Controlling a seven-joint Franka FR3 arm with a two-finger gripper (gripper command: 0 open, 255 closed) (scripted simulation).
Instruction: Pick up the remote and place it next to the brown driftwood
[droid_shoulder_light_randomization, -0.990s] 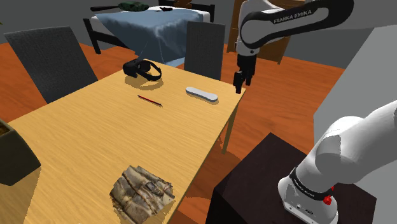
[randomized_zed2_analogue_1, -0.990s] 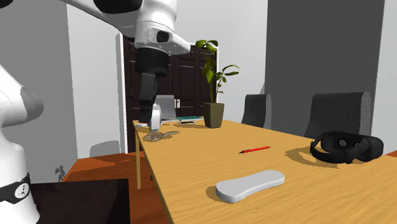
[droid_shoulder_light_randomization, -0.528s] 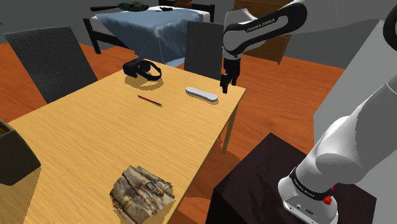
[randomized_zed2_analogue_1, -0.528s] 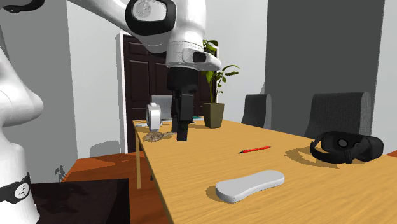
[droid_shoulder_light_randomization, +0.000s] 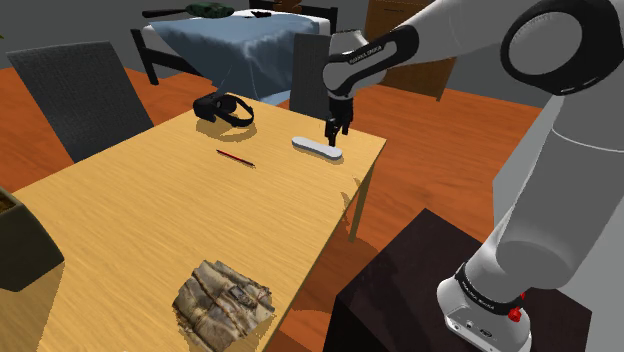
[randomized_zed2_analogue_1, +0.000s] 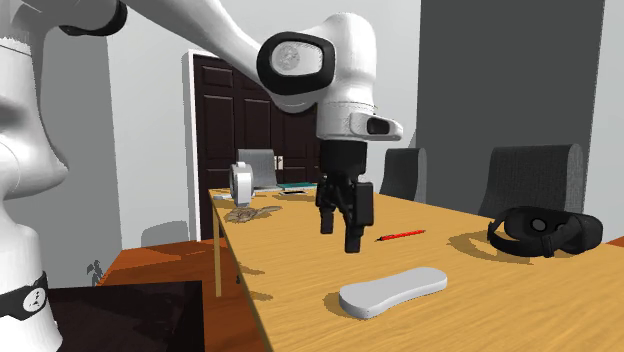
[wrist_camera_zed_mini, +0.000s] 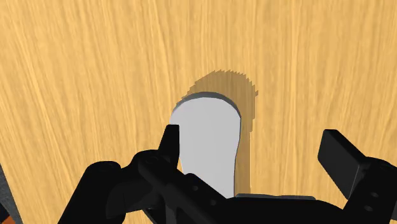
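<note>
The one container on the wooden table (droid_shoulder_light_randomization: 150, 220) is a dark, square-sided planter (droid_shoulder_light_randomization: 22, 255), cut off at the shoulder view's lower left edge. A thin brownish strip shows at its top, but what it holds cannot be told.

The remote (droid_shoulder_light_randomization: 317, 147) is a pale grey, rounded bar lying flat on the table near the far corner, close to the edge that faces the stand. The black gripper (droid_shoulder_light_randomization: 333, 134) hangs fingers-down over the end of the remote nearest that corner, with its tips a little above it and not touching. In the second exterior view the gripper (randomized_zed2_analogue_1: 339, 230) hovers clear of the tabletop, and the remote (randomized_zed2_analogue_1: 392, 291) lies below it toward that view's lower right. From the wrist, the fingers (wrist_camera_zed_mini: 170, 143) stand wide apart. The rounded end of the remote (wrist_camera_zed_mini: 207, 143) lies on the wood between them, much closer to one finger than the other, with nothing clasped.

The brown driftwood (droid_shoulder_light_randomization: 223, 300) sits at the near end of the table, well apart from the remote. To the left of the remote in the shoulder view, a red pen (droid_shoulder_light_randomization: 236, 158) lies on the bare wood. A black VR headset (droid_shoulder_light_randomization: 224, 108) rests at the far edge, near a grey chair (droid_shoulder_light_randomization: 322, 75).
</note>
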